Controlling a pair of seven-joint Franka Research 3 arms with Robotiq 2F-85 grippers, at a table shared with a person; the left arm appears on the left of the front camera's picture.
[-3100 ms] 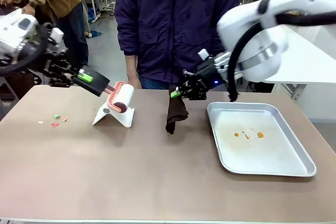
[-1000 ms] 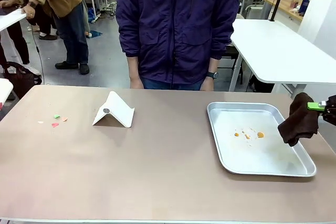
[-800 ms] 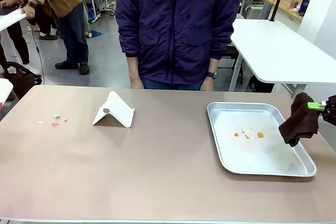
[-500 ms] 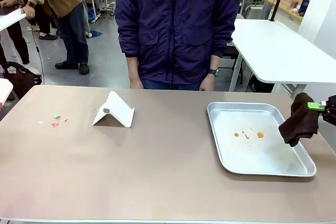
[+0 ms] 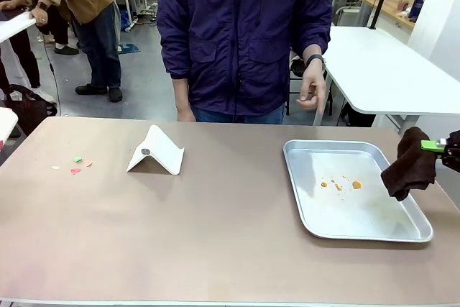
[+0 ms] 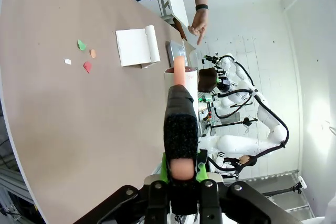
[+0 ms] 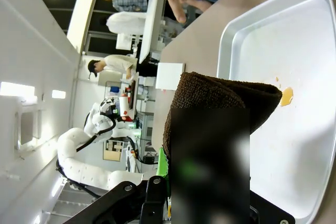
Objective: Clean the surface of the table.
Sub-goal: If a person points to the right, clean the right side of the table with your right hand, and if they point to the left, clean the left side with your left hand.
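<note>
Left gripper (image 6: pixel 182 167): clenched on pink-handled white lint roller (image 6: pixel 180 80)
Right gripper (image 5: pixel 434 146): grasping dark brown cloth (image 5: pixel 410 167)
Tan-brown table (image 5: pixel 215 235): coloured scraps (image 5: pixel 75 165) at left

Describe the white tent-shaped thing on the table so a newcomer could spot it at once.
Start at the wide tan-brown table. On its left half, near the far edge by the person in the dark jacket, stands a white folded stand. Unlike the tiny coloured scraps to its left and the flat silver tray to its right, it is white and tent-shaped.
</note>
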